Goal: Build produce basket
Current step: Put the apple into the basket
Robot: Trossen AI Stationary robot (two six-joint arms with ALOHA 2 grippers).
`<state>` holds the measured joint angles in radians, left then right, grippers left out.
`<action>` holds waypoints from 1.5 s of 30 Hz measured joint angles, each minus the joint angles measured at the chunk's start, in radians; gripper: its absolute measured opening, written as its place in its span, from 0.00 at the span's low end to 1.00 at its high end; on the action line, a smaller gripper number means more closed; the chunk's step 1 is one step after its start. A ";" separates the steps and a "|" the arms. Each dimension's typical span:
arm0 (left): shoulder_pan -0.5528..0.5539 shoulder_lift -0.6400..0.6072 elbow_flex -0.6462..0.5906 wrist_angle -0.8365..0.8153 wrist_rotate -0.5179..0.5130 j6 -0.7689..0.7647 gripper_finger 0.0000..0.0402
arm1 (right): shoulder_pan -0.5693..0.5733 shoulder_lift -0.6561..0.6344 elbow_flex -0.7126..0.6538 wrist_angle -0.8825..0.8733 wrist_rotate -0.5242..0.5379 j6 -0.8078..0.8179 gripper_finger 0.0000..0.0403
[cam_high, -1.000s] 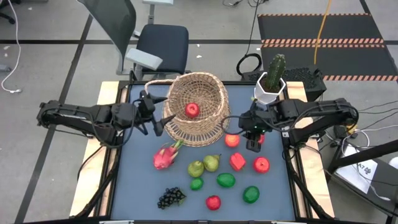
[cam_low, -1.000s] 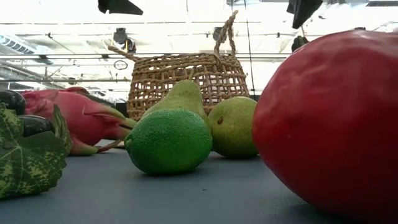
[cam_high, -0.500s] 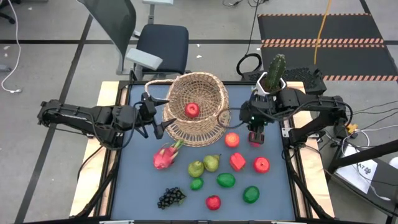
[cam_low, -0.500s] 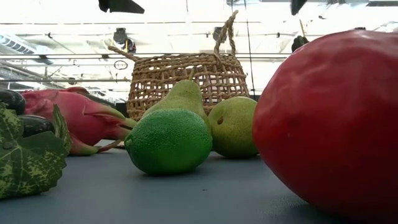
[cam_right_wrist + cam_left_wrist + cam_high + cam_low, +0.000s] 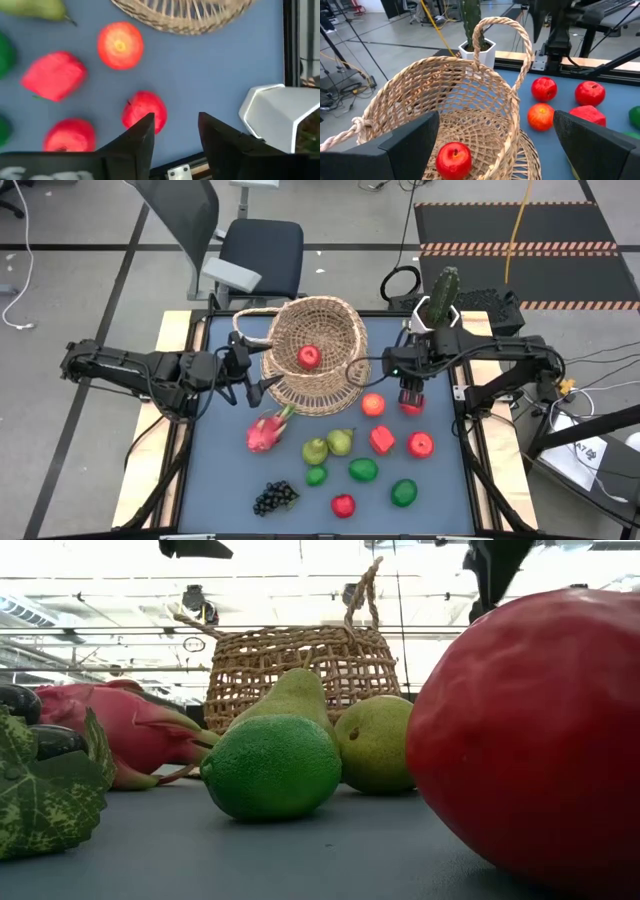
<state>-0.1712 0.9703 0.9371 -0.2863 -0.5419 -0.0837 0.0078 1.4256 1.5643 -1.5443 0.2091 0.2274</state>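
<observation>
The right gripper [image 5: 410, 396] hangs well above a red apple [image 5: 144, 111] near the right edge of the table [image 5: 230, 480], between the basket [image 5: 315, 350] and the white pot [image 5: 435, 323] with the cactus. Its two fingers stand a little apart with nothing between them, the apple well below the tips.

I think this apple is light and hard, with a smooth skin that can slip or roll away. The best hold seems to be across its widest part, one finger on each side.

The basket is woven of stiff tan wicker, open and rough, with a looped handle [image 5: 502, 45]. It stands upright at the far middle of the table, and one red apple [image 5: 309, 357] is already inside. The left gripper [image 5: 243, 385] waits wide open and empty at the basket's left rim.

The other produce lies in front of the basket: a pink dragon fruit [image 5: 266, 431] with leafy scales, two pears [image 5: 328, 446] with dull skin, limes [image 5: 272, 767] with a pebbled skin, more red fruit, and dark grapes [image 5: 274, 498].
</observation>
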 joint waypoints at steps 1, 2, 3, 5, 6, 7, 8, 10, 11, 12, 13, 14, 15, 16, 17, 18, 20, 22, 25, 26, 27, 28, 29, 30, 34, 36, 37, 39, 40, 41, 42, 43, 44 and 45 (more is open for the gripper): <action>0.000 0.000 0.000 0.000 0.000 0.000 0.97 | 0.000 -0.005 -0.031 0.013 0.001 0.001 0.40; 0.000 0.000 0.000 0.000 0.000 0.002 0.97 | 0.000 -0.011 -0.061 0.022 0.000 -0.001 0.42; 0.000 0.000 0.000 0.000 0.000 0.004 0.97 | 0.000 -0.015 -0.090 0.031 0.000 -0.006 0.45; 0.000 0.000 0.000 0.000 0.000 0.008 0.97 | 0.000 -0.026 -0.148 0.050 0.000 -0.021 0.49; 0.000 0.000 0.000 0.000 0.000 0.008 0.97 | 0.000 -0.032 -0.176 0.066 0.000 -0.037 0.51; 0.000 0.000 0.000 0.000 0.000 0.008 0.97 | 0.000 -0.041 -0.206 0.087 0.002 -0.060 0.53; 0.000 0.000 0.000 -0.001 0.000 0.010 0.97 | 0.000 -0.048 -0.239 0.114 0.002 -0.087 0.55; 0.000 0.000 0.000 -0.001 0.000 0.012 0.97 | 0.000 -0.062 -0.303 0.190 0.001 -0.140 0.58; 0.000 0.000 0.000 -0.001 0.000 0.013 0.97 | 0.000 -0.070 -0.335 0.233 -0.005 -0.161 0.60; 0.000 0.000 0.000 -0.001 0.000 0.013 0.97 | 0.000 -0.076 -0.361 0.281 -0.019 -0.180 0.60; 0.000 0.000 0.000 -0.001 0.000 0.013 0.97 | 0.000 -0.080 -0.386 0.330 -0.036 -0.191 0.61; 0.000 0.000 0.000 -0.001 0.000 0.012 0.97 | 0.000 -0.081 -0.409 0.374 -0.053 -0.199 0.62; 0.000 0.000 0.000 -0.001 0.001 0.011 0.97 | 0.000 -0.081 -0.429 0.413 -0.056 -0.198 0.62; 0.000 0.000 0.000 -0.001 0.001 0.011 0.97 | 0.000 -0.081 -0.447 0.449 -0.056 -0.193 0.63; 0.000 0.000 0.000 -0.001 0.001 0.011 0.97 | 0.000 -0.081 -0.461 0.481 -0.058 -0.185 0.64; 0.000 0.000 0.000 -0.001 0.001 0.011 0.97 | 0.000 -0.082 -0.472 0.510 -0.064 -0.176 0.65; 0.000 0.000 0.000 -0.001 0.001 0.010 0.97 | 0.000 -0.082 -0.496 0.562 -0.084 -0.145 0.67; 0.000 0.000 0.000 -0.001 0.001 0.007 0.97 | 0.001 -0.081 -0.512 0.612 -0.087 -0.109 0.70; 0.000 0.000 0.000 -0.001 0.001 0.005 0.97 | 0.009 -0.082 -0.537 0.655 -0.110 -0.055 0.75; 0.000 0.000 0.000 -0.001 0.001 0.004 0.97 | 0.015 -0.081 -0.546 0.666 -0.111 -0.042 0.76; 0.000 0.000 0.000 -0.001 0.001 0.004 0.97 | 0.022 -0.081 -0.554 0.678 -0.110 -0.029 0.77; 0.000 0.000 0.000 -0.001 0.001 0.004 0.97 | 0.027 -0.081 -0.562 0.688 -0.110 -0.016 0.78; 0.000 0.000 0.000 -0.001 0.001 0.005 0.97 | 0.033 -0.081 -0.571 0.702 -0.110 -0.005 0.79; 0.000 0.000 0.000 -0.001 0.001 0.005 0.97 | 0.038 -0.081 -0.580 0.718 -0.110 0.009 0.80; 0.000 0.000 0.000 -0.001 0.001 0.005 0.97 | 0.055 -0.081 -0.607 0.780 -0.128 0.062 0.84; 0.000 0.000 0.000 -0.001 0.001 0.007 0.97 | 0.061 -0.081 -0.623 0.828 -0.135 0.078 0.85; 0.000 0.000 0.000 -0.001 0.001 0.007 0.97 | 0.065 -0.081 -0.629 0.846 -0.135 0.083 0.86; 0.000 0.000 0.000 -0.001 0.001 0.007 0.97 | 0.071 -0.081 -0.640 0.877 -0.134 0.086 0.87; 0.000 0.000 0.000 -0.001 0.001 0.008 0.97 | 0.075 -0.081 -0.647 0.892 -0.130 0.087 0.88; 0.000 0.000 0.000 -0.002 0.001 0.008 0.97 | 0.077 -0.081 -0.655 0.907 -0.128 0.087 0.88; 0.000 0.000 0.000 -0.003 0.001 0.008 0.97 | 0.079 -0.081 -0.663 0.925 -0.125 0.087 0.88; 0.000 0.000 0.000 -0.003 0.001 0.008 0.97 | 0.080 -0.081 -0.673 0.945 -0.112 0.091 0.88; 0.000 0.000 0.000 -0.003 0.001 0.008 0.97 | 0.079 -0.081 -0.682 0.961 -0.103 0.097 0.88; 0.000 0.000 0.000 -0.003 0.001 0.008 0.97 | 0.079 -0.081 -0.692 0.972 -0.102 0.101 0.88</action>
<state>-0.1707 0.9703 0.9375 -0.2893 -0.5407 -0.0761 0.0872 1.3441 0.8718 -0.5724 0.1074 0.3289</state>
